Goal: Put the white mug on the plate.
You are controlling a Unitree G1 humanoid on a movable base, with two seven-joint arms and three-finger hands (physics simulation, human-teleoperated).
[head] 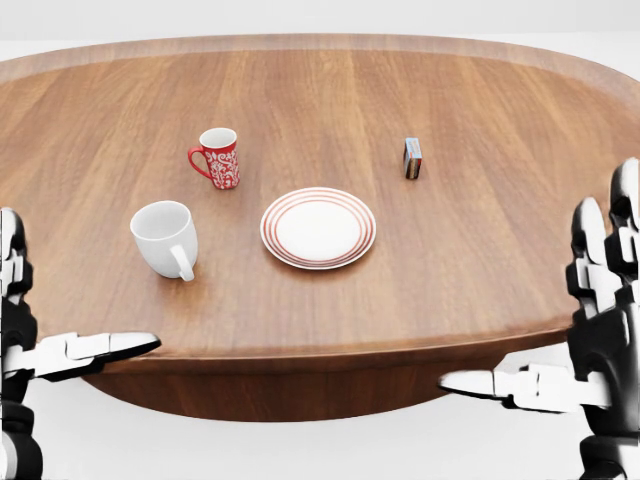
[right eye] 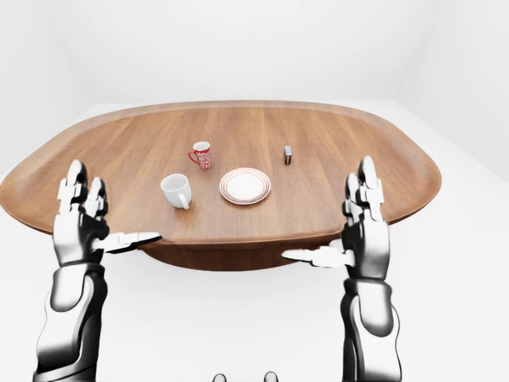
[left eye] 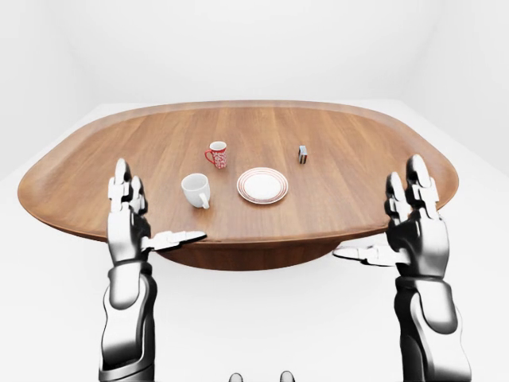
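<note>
Head view: pre-reach step, white mug (head: 166, 237) left of plate (head: 318, 227) on worktop (head: 480, 230); left hand (left eye: 131, 231), right hand (left eye: 413, 235) empty, fingers spread. Next: reach left, grip mug.

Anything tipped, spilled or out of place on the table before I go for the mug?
Nothing stands out. The white mug and red patterned mug stand upright, the plate lies flat and bare, and a small box stands apart. Both hands are open, holding nothing.
</note>
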